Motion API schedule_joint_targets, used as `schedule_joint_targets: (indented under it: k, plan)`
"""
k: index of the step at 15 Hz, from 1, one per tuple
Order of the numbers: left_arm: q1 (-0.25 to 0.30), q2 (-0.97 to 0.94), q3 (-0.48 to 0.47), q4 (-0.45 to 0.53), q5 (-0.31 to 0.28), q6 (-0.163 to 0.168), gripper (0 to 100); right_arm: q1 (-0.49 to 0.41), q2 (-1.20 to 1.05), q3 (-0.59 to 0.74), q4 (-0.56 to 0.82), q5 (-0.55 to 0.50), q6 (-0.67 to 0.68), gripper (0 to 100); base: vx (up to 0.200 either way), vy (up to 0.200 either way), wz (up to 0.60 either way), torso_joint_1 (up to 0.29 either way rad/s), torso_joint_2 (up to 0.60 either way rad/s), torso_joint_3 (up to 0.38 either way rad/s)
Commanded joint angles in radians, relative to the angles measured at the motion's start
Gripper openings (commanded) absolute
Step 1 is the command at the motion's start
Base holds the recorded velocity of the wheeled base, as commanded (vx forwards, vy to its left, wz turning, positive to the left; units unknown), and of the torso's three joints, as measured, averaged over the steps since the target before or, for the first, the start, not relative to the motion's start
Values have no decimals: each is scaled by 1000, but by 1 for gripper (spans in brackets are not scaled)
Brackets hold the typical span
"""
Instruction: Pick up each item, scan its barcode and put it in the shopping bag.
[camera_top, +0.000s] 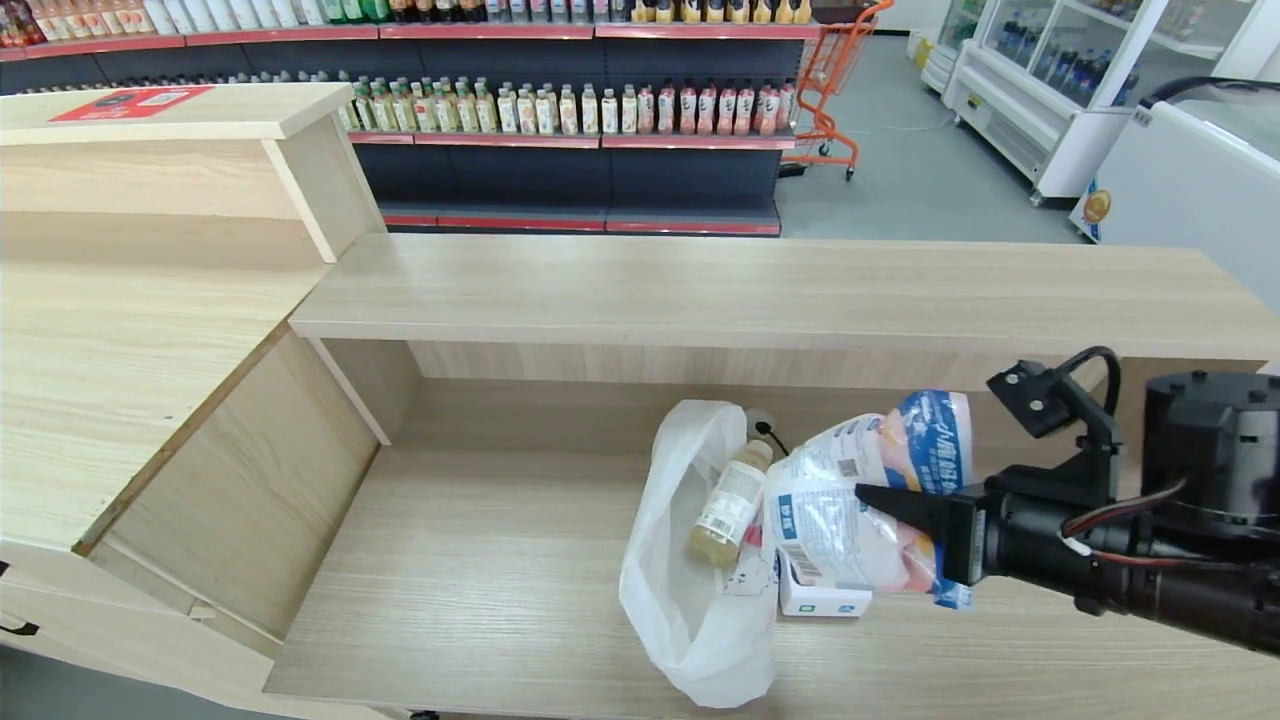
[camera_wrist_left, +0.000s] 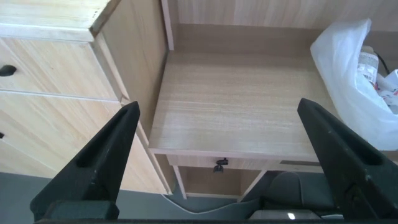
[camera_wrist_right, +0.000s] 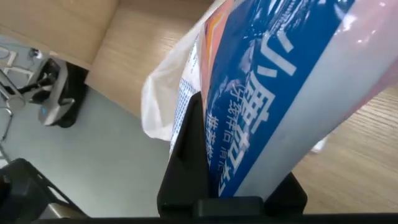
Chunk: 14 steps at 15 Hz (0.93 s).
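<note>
R pincer (camera_top: 880, 505) is pinching a blue-white-pink packet (camera_top: 870, 460), holding it above the counter (camera_top: 480, 580), right beside the white shopping bag (camera_top: 665, 560) w/ a bottle (camera_top: 728, 500) lying inside. L pincer (camera_wrist_left: 219, 111) is hanging spread wide over the counter's near edge.

The left gripper (camera_wrist_left: 219, 107) hangs over the wooden counter (camera_wrist_left: 205, 74), its fingers (camera_wrist_left: 112, 149) spread wide apart. Farther along lies the white shopping bag (camera_wrist_left: 348, 87), a bottle (camera_wrist_left: 368, 62) inside.
</note>
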Motion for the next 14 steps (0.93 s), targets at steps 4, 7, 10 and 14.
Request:
schedule_joint_targets:
  k: [4,7,10,14]
  plan:
    - [1,0,0,-1,0,0,100,71,239,-74,4,-135,44,0,0,0,0,0,0,0]
    - [1,0,0,-1,0,0,100,80,350,-110,-2,-194,42,0,0,0,0,0,0,0]
    - [1,0,0,-1,0,0,100,122,471,-127,-114,-208,42,0,0,0,0,0,0,0]
    - [1,0,0,-1,0,0,100,180,589,-135,-238,-260,42,0,0,0,0,0,0,0]
